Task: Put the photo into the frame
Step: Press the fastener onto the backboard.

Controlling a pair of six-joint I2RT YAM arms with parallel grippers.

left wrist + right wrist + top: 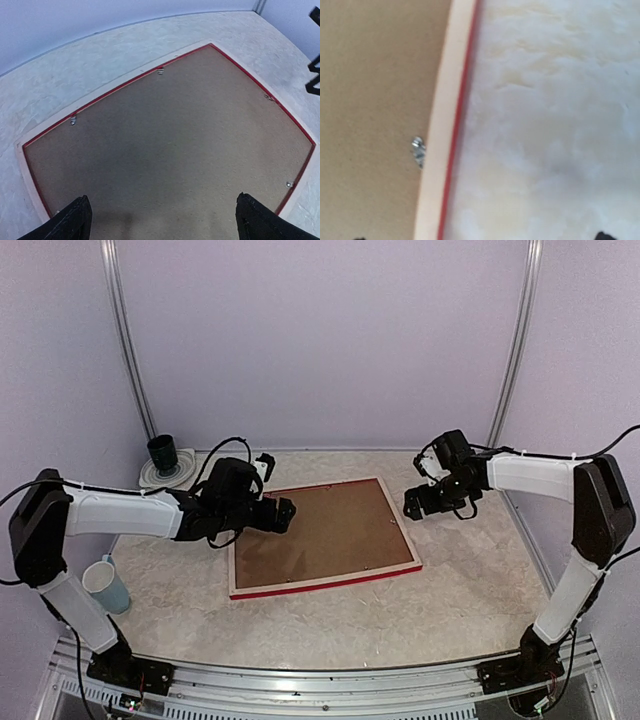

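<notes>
Left gripper [165,226], right gripper [417,502]: both spread, empty, at the frame [325,578].
Backing board [320,530] may sit loose; one bump could shift it.

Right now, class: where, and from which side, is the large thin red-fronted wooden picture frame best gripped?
Probably the right-hand pale rail of the frame, approached from the right by the right gripper, open beside it. It lies flat, back up, the brown backing board filling its middle, so only the thin outer edge offers a hold.
</notes>
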